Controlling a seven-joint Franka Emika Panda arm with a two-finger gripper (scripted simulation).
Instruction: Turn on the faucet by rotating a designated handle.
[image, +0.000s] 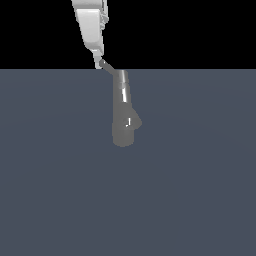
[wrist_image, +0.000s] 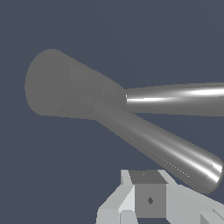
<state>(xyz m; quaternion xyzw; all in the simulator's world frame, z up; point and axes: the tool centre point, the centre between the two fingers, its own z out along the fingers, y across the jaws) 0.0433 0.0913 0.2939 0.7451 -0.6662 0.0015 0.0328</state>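
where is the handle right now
In the exterior view the handle sticks out from the top of the faucet toward the exterior view's left, its tip right at the gripper, near the upper middle of the picture.

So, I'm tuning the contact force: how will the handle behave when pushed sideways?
The handle looks like stiff metal, so it probably won't flex. Its shiny round surface may let the fingers slip. Joined to the faucet, it likely pivots.

The white arm descends from the exterior view's upper edge, leaning slightly toward that view's right. Its end effector points downward; whether its fingers are parted cannot be told.
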